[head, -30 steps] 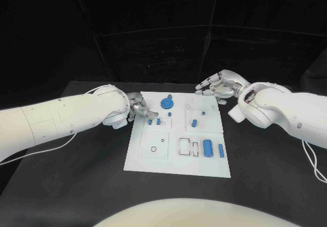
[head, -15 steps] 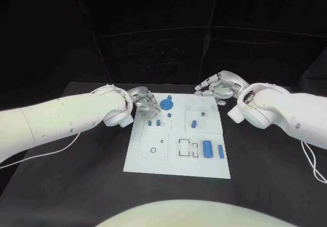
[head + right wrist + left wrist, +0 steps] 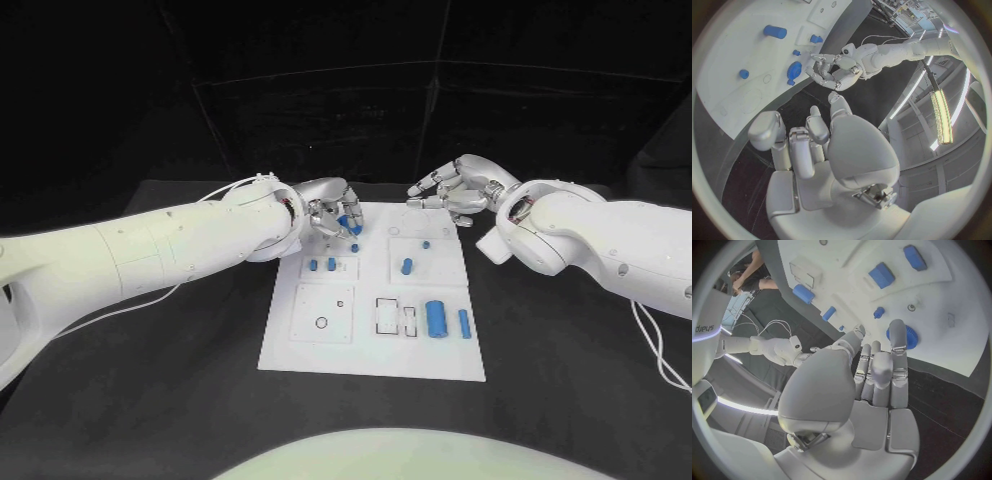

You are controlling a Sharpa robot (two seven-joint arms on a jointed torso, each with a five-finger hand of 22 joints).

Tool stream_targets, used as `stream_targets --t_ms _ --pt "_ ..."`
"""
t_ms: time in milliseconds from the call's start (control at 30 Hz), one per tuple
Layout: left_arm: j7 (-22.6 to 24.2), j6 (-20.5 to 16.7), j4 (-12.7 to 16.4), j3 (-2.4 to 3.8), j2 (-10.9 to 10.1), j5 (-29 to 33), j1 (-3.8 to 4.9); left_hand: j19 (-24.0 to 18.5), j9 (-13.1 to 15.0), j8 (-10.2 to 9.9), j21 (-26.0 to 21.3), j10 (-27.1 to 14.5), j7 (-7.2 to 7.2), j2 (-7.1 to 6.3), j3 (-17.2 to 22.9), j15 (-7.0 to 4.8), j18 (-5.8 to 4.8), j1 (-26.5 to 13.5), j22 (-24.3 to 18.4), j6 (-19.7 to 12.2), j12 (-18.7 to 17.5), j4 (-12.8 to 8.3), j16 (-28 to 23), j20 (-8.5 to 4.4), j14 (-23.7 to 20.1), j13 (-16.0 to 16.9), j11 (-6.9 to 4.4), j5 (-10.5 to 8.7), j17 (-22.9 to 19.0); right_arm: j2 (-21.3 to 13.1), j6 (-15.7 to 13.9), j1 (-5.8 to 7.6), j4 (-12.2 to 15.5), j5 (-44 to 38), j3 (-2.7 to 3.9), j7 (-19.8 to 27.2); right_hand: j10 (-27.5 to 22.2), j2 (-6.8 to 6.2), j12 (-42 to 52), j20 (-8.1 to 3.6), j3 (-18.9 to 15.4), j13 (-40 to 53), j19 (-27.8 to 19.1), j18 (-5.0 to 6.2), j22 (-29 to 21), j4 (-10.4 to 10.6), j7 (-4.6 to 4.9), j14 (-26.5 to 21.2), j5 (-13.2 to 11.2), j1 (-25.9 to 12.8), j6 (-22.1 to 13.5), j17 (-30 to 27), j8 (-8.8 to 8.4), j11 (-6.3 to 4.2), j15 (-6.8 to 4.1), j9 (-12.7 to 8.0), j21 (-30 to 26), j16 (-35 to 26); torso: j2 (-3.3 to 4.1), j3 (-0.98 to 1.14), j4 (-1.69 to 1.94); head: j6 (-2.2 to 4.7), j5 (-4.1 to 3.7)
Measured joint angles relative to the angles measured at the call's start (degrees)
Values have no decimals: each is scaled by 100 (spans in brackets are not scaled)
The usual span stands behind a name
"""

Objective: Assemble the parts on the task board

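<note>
Hovering at the task board's (image 3: 372, 335) upper edge, the left hand (image 3: 332, 212) perhaps touches the blue gear (image 3: 903, 335); the right hand (image 3: 459, 186) hangs open, holding nothing.

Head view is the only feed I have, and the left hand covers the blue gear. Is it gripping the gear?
Observer: Not plainly. In the left wrist view the left hand has its fingers partly bent, one of them over the blue gear, which lies flat on the task board. I cannot tell whether a fingertip touches it.
Operator: Is the right hand carrying a part?
Observer: No. The right wrist view shows the right hand with its fingers apart and nothing in them.
Operator: Is it above the board?
Observer: That view shows it over the black table, off the board's edge.
</note>
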Motion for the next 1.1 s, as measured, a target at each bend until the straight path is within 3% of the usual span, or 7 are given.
stream_targets --t_ms 67,133,233,367,467,933,1100 --pt "27 62 -120 0 93 -196 -19 339 -68 -102 587 32 -12 -5 7 -10 0 -66 553 54 -53 -39 457 -15 294 -90 -6 0 591 1 2 0 0 0 0 0 0 0 0 0 0 0 0 0 0 0 0 0 0 0 0 0 0 0 0 0 0 0 1 -1 0 4 -14" --pt "38 117 -207 0 159 -346 -31 512 -109 -168 957 66 -10 4 38 -25 -1 -76 914 136 -65 -70 664 -26 410 -154 -31 0 868 3 4 0 -2 0 0 -1 0 0 0 0 0 0 0 0 0 0 0 0 0 0 0 0 0 0 0 0 0 0 1 -1 0 5 -19" --pt "40 211 -330 0 246 -553 -40 629 -130 -204 1248 86 -22 7 70 -25 -94 -119 1208 226 -99 -102 786 -43 428 -222 -11 0 1008 10 7 0 -2 0 0 -2 0 0 0 0 0 0 0 0 0 0 0 0 0 0 0 -1 0 0 0 0 0 0 1 -1 0 7 -19" --pt "37 333 -424 0 327 -773 -45 720 -131 -243 1543 158 -52 25 78 -24 -94 -166 1510 360 -133 -141 849 -54 428 -290 -41 0 1074 19 10 0 -2 0 0 -2 0 0 0 0 0 1 0 0 0 0 0 0 3 0 0 -1 0 0 0 0 0 0 1 -1 0 5 -31" --pt "31 437 -453 1 366 -920 -51 770 -131 -243 1704 196 -62 3 78 -25 -183 -189 1680 410 -165 -141 873 -63 428 -326 -46 0 1106 23 13 0 -2 0 0 -2 0 0 0 0 0 1 0 0 0 0 0 0 25 0 0 -1 0 0 0 0 0 0 -1 -1 1 -3 -41" --pt "-17 820 -583 2 490 -1294 -86 874 -130 -321 2000 347 -92 23 104 -44 -180 -277 2010 548 -205 -197 915 -85 447 -410 -82 1 1143 53 24 0 -5 0 0 -2 0 0 0 0 0 1 0 0 1 0 0 0 25 0 0 -2 0 0 0 0 0 0 -5 -4 15 -20 -49" --pt "-19 852 -669 7 554 -1345 -100 894 -130 -353 2082 497 -146 114 207 -65 -181 -261 2105 678 -278 -249 915 -104 468 -464 -113 1 1143 63 29 1 -11 0 1 -2 0 0 0 0 0 2 0 0 1 0 0 0 25 0 0 -2 0 0 0 0 0 0 -5 -5 12 -33 -47"
